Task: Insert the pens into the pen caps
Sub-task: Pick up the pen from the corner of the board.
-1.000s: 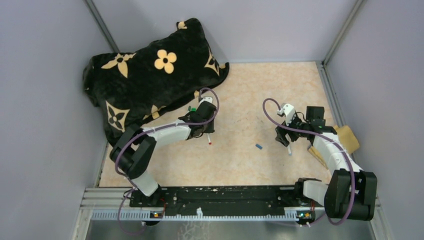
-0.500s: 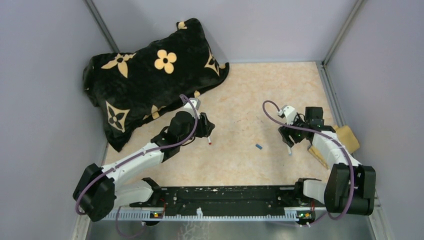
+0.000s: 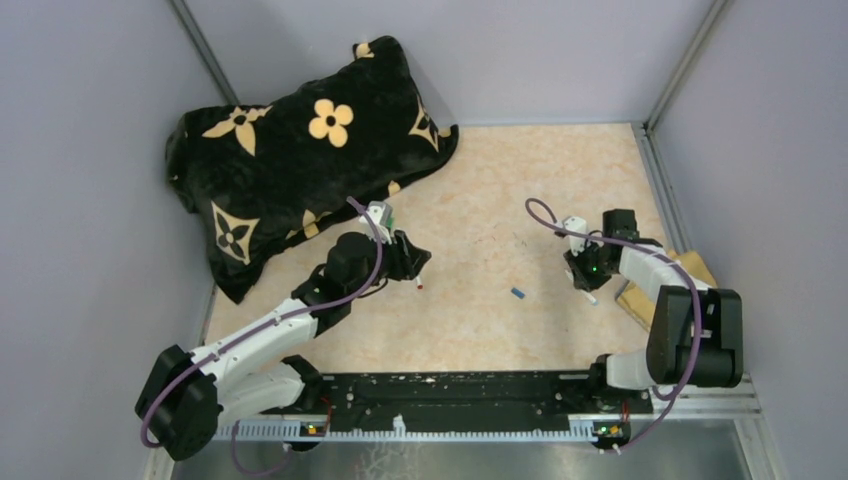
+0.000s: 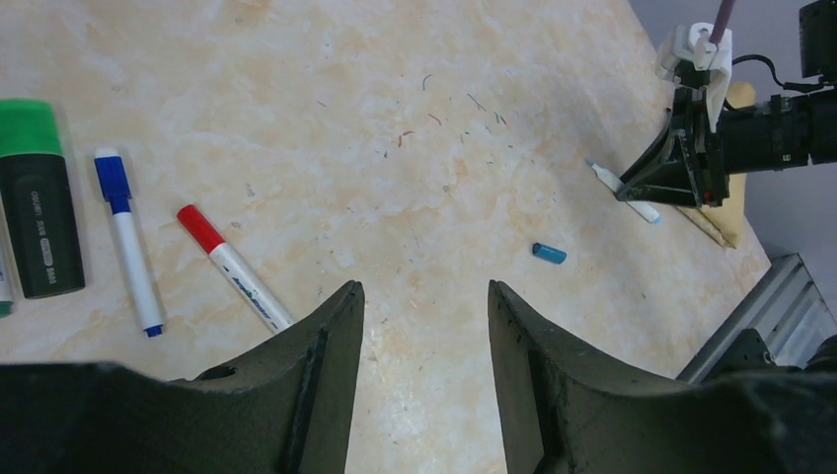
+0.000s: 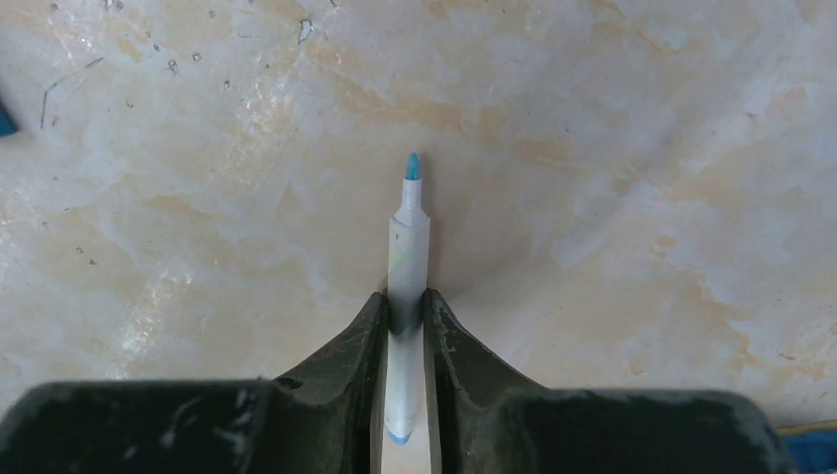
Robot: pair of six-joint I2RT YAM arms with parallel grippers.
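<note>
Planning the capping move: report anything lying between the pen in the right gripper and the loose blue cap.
Nothing visible. The right gripper is shut on the blue-tipped pen, and only bare tabletop separates it from the blue cap.

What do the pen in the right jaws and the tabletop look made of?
Pen: smooth white barrel with faint sheen, probably plastic; the blue tip looks like felt. Tabletop: hard, glossy, beige marble pattern with fine scratches; stone or laminate, cannot tell.

A robotics lab cell: grey panel walls [image 3: 90, 200], aluminium corner posts [image 3: 685, 65] and a mounting rail [image 3: 440, 428].
</note>
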